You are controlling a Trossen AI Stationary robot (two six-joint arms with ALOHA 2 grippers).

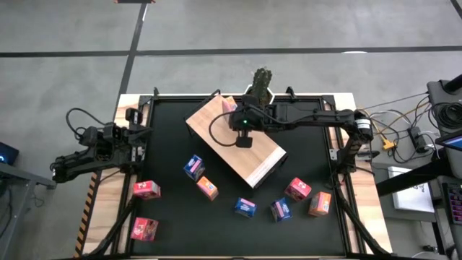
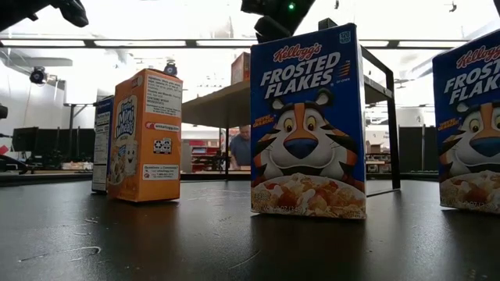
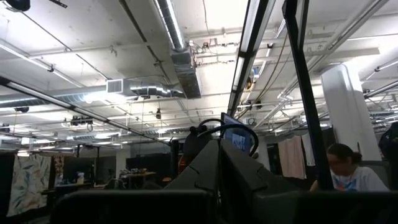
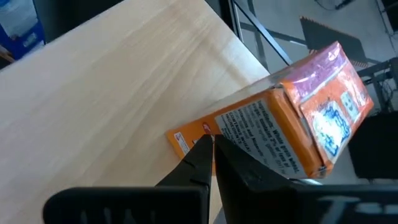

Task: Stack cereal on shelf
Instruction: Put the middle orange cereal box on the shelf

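The shelf (image 1: 242, 148), a light-wood board, lies slantwise at the table's middle. One cereal box (image 4: 283, 121), orange and pink, stands upright near the shelf's far corner (image 1: 229, 106). My right gripper (image 4: 213, 149) is shut and slants down over the shelf, its tips at the box's near end. Several more cereal boxes stand on the black table near its front, among them a blue one (image 1: 245, 207) and a pink one (image 1: 146, 189). My left gripper (image 3: 219, 158) is shut, parked at the table's left edge and pointing up into the room. My right gripper has its shut fingertips (image 4: 205, 146) right in front of the lower end (image 4: 181, 142) of the standing orange box, coming slanting down from above. I cannot tell whether they touch it. The box rests on the shelf on its bottom end.
A potted cactus (image 1: 261, 79) stands at the table's far edge behind the shelf. In the low view a blue Frosted Flakes box (image 2: 307, 125) and an orange box (image 2: 144, 136) stand upright close by. Cables run along the right edge (image 1: 393, 141). A person shows in the room beyond (image 3: 348, 171).
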